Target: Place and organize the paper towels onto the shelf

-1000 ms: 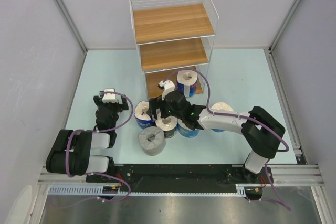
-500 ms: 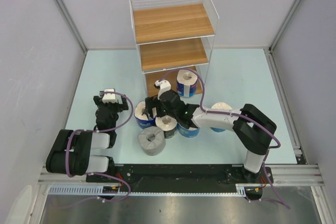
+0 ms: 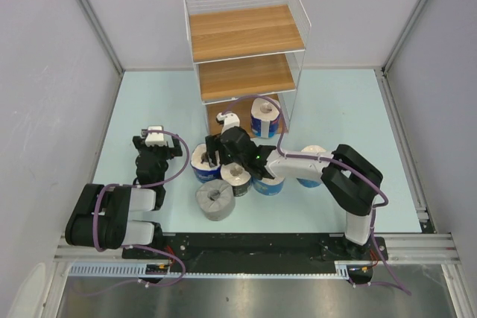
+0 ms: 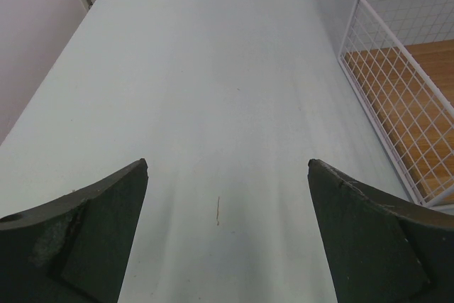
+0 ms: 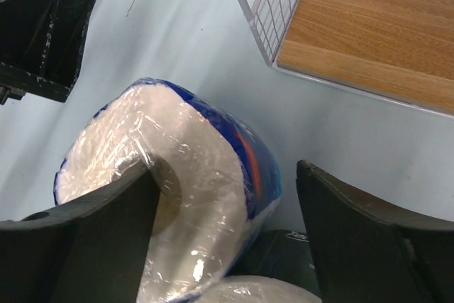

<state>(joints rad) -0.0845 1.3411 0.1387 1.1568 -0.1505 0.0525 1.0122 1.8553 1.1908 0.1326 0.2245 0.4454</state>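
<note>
The shelf (image 3: pixel 246 35) stands at the back with one blue-wrapped roll (image 3: pixel 266 117) on its bottom board. On the table lie a blue roll (image 3: pixel 201 163), a dark-wrapped roll (image 3: pixel 238 176), another blue roll (image 3: pixel 268 184), a grey roll (image 3: pixel 215 200) and a blue roll (image 3: pixel 314 156) partly under the right arm. My right gripper (image 3: pixel 213 157) is open over the leftmost blue roll (image 5: pixel 206 175). Its left finger (image 5: pixel 92 246) sits at the core and its right finger (image 5: pixel 369 246) stands apart from the wrapper. My left gripper (image 3: pixel 154 141) is open and empty, as the left wrist view (image 4: pixel 227 162) shows.
The shelf's bottom board and wire frame (image 5: pixel 369 26) lie just beyond the right gripper, and the frame also shows at the right of the left wrist view (image 4: pixel 397 104). The leftmost blue roll (image 5: pixel 319 246) lies under the right fingers. Grey walls enclose the table on three sides.
My right arm has reached further left across the cluster of rolls, bringing its gripper over the leftmost blue roll. The left arm and the rolls have not moved.
</note>
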